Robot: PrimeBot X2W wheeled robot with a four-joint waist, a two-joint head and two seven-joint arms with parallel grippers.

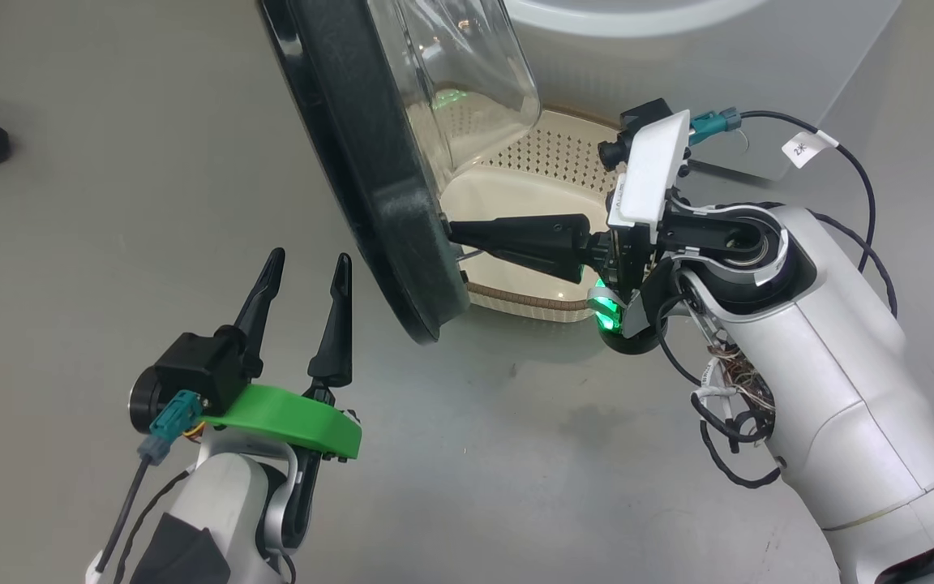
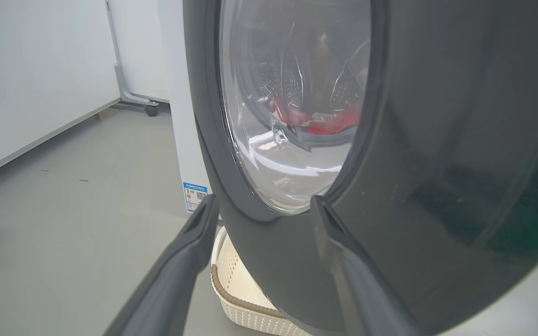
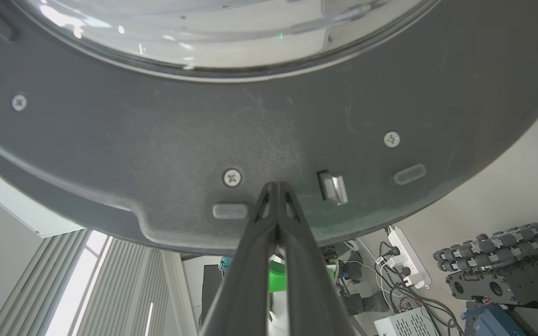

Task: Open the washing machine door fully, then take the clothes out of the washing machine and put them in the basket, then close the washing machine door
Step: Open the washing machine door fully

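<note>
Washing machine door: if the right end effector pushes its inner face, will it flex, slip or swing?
Probably swings rigidly: the washing machine door has a thick screwed rim. The shut right end effector touches it with narrow tips on textured plastic, so it might slide. The glass bowl likely adds weight.

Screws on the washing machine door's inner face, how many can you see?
3 screws: one far left, one beside the right gripper, one further right. Others may be hidden.
</note>
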